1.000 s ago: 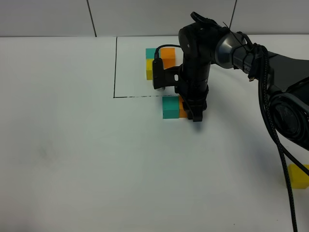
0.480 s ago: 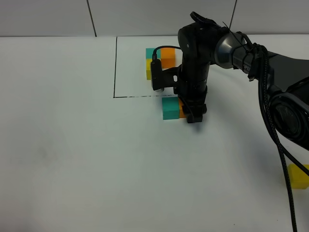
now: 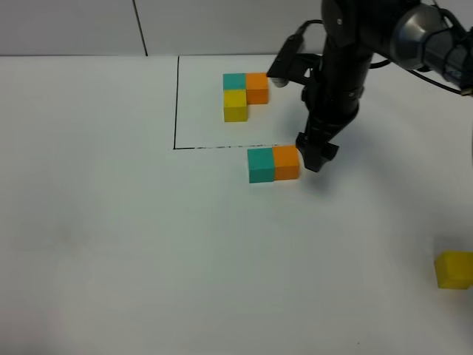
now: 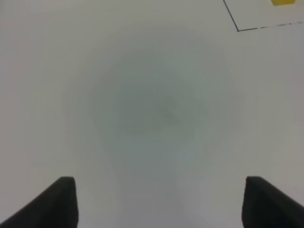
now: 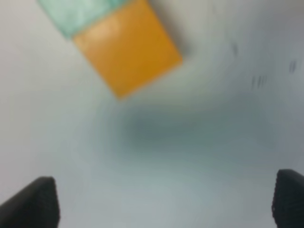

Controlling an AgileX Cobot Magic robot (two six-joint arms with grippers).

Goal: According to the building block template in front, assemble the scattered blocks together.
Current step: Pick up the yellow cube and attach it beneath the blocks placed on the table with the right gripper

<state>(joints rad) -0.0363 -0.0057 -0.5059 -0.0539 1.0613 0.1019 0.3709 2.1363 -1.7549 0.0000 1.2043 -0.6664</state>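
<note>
The building block template [image 3: 244,92], a teal, orange and yellow L, lies inside the black-lined rectangle at the back. Just in front of that rectangle's front line, the loose teal block [image 3: 260,164] and orange block [image 3: 286,162] sit side by side, touching. The loose yellow block [image 3: 453,269] lies alone at the front right. My right gripper [image 3: 316,155] hovers just right of the orange block [image 5: 126,52], open, with nothing between its fingers [image 5: 33,202]. My left gripper [image 4: 161,204] is open over bare table and does not show in the high view.
The white table [image 3: 111,244] spreads wide at the left and front. The frame's corner line [image 4: 237,29] and a sliver of the template's yellow cube [image 4: 284,2] show in the left wrist view. The right arm [image 3: 347,59] reaches over the frame's right side.
My right gripper has opened, let go of the orange block and drawn away to the right. The orange block stays against the teal one.
</note>
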